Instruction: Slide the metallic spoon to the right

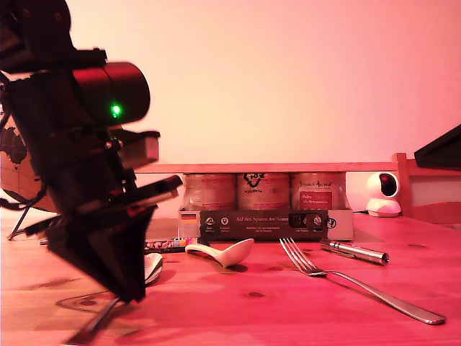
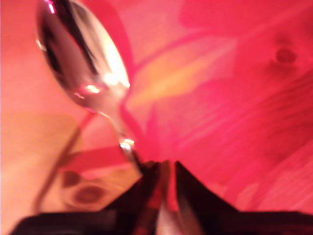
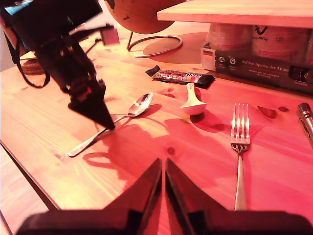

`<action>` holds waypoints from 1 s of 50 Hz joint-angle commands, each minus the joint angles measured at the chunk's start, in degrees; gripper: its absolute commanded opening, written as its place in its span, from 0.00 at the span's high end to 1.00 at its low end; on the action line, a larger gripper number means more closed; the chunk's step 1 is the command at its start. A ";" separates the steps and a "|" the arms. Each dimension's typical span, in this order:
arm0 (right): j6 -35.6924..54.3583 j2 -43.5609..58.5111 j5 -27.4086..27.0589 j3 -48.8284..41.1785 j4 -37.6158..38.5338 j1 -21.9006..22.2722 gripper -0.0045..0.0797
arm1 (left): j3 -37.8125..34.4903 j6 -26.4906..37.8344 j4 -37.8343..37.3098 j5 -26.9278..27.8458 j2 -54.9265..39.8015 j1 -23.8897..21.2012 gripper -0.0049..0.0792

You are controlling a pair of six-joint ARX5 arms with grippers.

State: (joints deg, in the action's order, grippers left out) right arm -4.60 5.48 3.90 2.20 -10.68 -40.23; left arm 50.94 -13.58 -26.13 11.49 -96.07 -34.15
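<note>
Looking along my first tool (image 2: 164, 169), I see its dark tips drawn together, pressed down right at the handle of the spoon (image 2: 85, 63). I cannot tell whether they actually pinch the metal or only touch it. The spoon is slim and bright silver, its oval bowl mirror-like, catching reddish light and a white glint, with a thin neck running back toward the tips.

From my second wrist view the spoon (image 3: 128, 113) lies flat on the wooden surface (image 3: 205, 161), bowl pointing toward the snack bar (image 3: 182, 77), long thin handle trailing toward the surface's near edge. The first tool (image 3: 100, 115) comes down on the handle about midway — tip touching or just above it. My second tool (image 3: 164, 169) hangs over bare wood with its fingers together, holding nothing.

In the exterior view the first arm fills the left side and its tool (image 1: 130, 285) hides most of the spoon (image 1: 153, 267); only a pale part of the bowl shows beside it. A white ceramic spoon (image 1: 223, 253) lies just to the exterior view's right of that, then a fork (image 1: 346, 277) further right, and a small metal cylinder (image 1: 354, 251) behind the fork. A dark box (image 1: 263, 224) with cans stands behind them.
</note>
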 commanded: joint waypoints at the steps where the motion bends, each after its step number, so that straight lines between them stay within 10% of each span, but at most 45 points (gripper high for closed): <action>1: 0.11 0.35 0.02 0.09 0.55 -0.15 0.96 | 1.79 -1.44 -1.44 0.04 -0.72 -0.15 0.74; 50: 0.11 0.35 0.02 0.07 0.57 -0.15 0.96 | 8.02 -1.05 -7.43 -9.68 -6.95 0.07 0.74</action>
State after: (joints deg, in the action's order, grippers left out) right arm -4.60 5.48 3.92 2.20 -10.72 -40.23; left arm 60.20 -14.66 -33.26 1.91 -101.95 -34.09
